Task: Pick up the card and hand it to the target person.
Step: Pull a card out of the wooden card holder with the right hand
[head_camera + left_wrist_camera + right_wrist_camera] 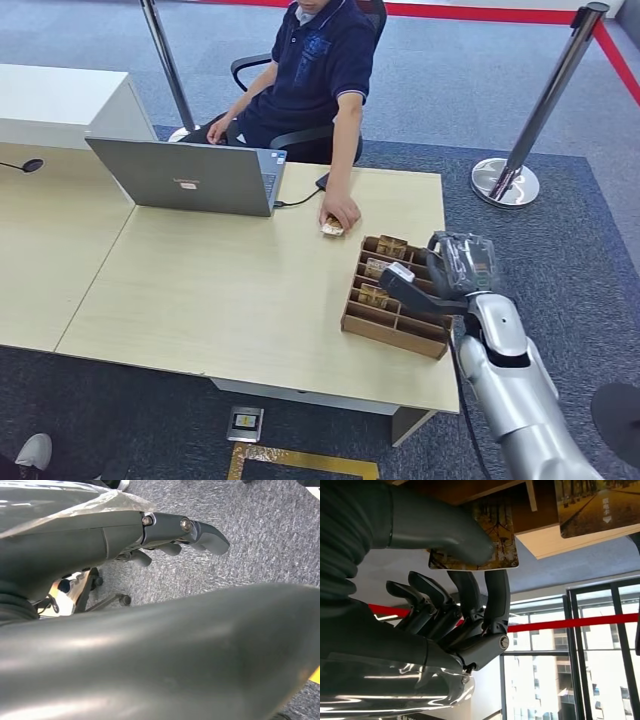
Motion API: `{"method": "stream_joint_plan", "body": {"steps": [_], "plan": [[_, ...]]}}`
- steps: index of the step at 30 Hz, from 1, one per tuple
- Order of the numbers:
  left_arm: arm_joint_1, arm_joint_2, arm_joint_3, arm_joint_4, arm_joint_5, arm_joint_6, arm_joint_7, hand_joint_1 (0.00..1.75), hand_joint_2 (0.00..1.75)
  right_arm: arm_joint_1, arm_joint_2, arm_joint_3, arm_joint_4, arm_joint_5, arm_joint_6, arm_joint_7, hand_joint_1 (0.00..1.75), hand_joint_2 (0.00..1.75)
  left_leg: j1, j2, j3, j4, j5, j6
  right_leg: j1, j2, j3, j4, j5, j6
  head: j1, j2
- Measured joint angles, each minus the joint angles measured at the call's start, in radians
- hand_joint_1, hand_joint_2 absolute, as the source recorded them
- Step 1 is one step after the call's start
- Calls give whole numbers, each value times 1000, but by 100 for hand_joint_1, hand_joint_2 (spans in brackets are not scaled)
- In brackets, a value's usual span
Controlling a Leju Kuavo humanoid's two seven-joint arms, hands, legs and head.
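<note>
Card (491, 540) with the tree picture stands between the thumb and fingers (497, 592) of the right hand (423, 285), still in its slot in the wooden card tray (392, 335). This tray stands near the right front corner of the desk (211, 290). Beyond the tray, the seated person's hand (340, 212) presses another card (332, 229) on the desk. Left hand (181, 530) hangs over carpet, fingers loosely curled, holding nothing.

**Layout of the surface**

A laptop (198, 177) stands at the back left of the surface (226, 290). A slotted card rack (396, 297) sits at the right edge, cards upright in it. The right hand (438, 275) hangs over the rack. Behind the surface a seated person (313, 70) rests a hand (340, 212) on a card (331, 229) beside the rack.
</note>
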Motion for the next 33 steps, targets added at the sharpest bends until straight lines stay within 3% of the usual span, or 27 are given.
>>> {"method": "stream_joint_plan", "body": {"steps": [10,17,25,33], "plan": [[0,0,13,1,14,1,-17,0,0,85,-80,1,-293,-91,116,-85,175,175,0,0,0,0,0,0,0,0,0,-1,0,0,0,0],[-1,0,17,2,13,2,-22,0,0,72,-89,34,-404,-118,132,-97,175,175,0,0,-1,0,0,0,0,0,0,0,1,0,0,0],[-8,-2,17,4,4,2,-22,0,0,-83,10,87,-281,-111,71,-58,175,175,0,1,-1,0,2,0,0,0,0,1,2,-1,0,0],[-15,-3,17,5,-6,4,-5,0,0,-241,177,98,-15,-77,-11,-33,175,175,0,2,-1,0,2,0,0,0,-1,2,2,-2,0,0]]}}
